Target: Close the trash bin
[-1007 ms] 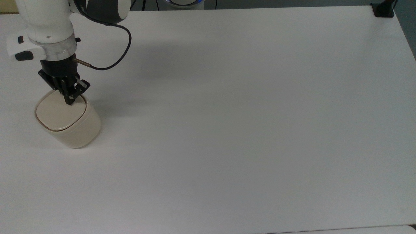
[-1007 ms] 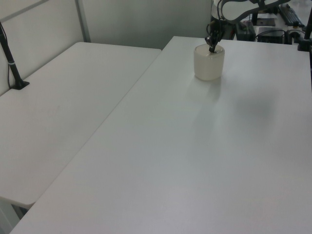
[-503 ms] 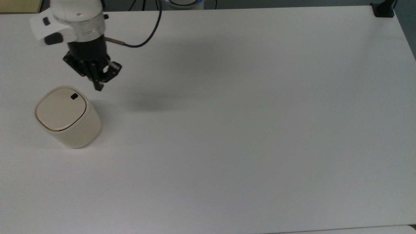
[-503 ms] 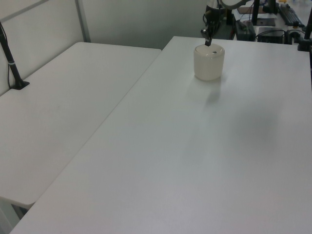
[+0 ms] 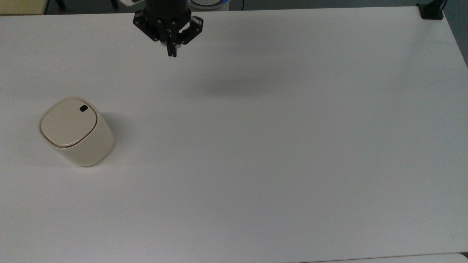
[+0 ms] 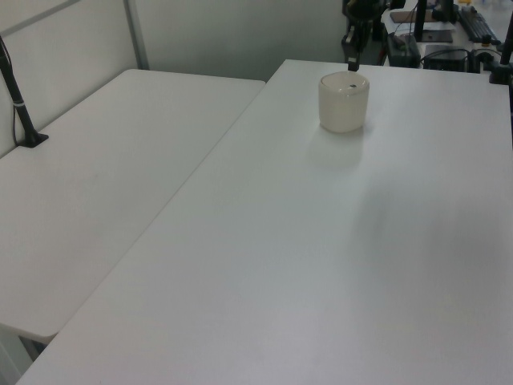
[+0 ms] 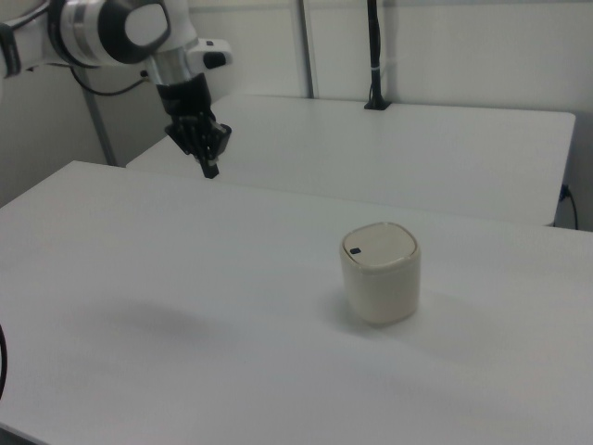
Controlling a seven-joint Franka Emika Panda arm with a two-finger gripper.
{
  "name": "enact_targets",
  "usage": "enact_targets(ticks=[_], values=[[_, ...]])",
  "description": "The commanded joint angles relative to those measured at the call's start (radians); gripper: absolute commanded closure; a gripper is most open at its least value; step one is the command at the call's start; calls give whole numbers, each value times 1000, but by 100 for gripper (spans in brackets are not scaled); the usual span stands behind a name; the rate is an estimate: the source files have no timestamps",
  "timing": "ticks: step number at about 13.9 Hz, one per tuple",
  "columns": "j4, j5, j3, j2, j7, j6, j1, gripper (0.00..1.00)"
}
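The trash bin (image 5: pixel 75 131) stood upright on the white table (image 5: pixel 278 146), near the top view's left edge and roughly midway between the far and near sides of the tabletop. Its flat lid (image 5: pixel 68 122) lay down flush on the rim, shut, with the small black button (image 5: pixel 83 108) showing at the corner of the lid that pointed toward the top view's upper right. In the right view the bin (image 7: pixel 381 273) sat right of centre, the button (image 7: pixel 353 249) on the right view's left side of the lid. In the left view it (image 6: pixel 344 102) stood far back on the table. The gripper (image 5: pixel 171 53) hung in the air at the top view's far edge, well apart from the bin and off to the top view's upper right of it, holding nothing; its black fingers pointed down and were pressed together at the tips. The right view showed the gripper (image 7: pixel 211 171) raised above the table at the right view's far left, under the arm's white wrist (image 7: pixel 120 32). A second white table (image 6: pixel 96 176) stood alongside, on the left view's left.
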Motion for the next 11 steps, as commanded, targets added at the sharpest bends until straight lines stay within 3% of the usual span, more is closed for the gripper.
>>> enact_targets(ticks=[1,3,4,5,11], values=[[-38,-9,-11,-70,-82,-90,32,83],[-42,-9,-11,-82,-122,-97,26,55],[-42,-9,-13,-79,-122,-91,20,22],[-42,-12,-14,-81,-122,-92,20,2],[-42,-12,-24,-81,-115,-87,19,0]])
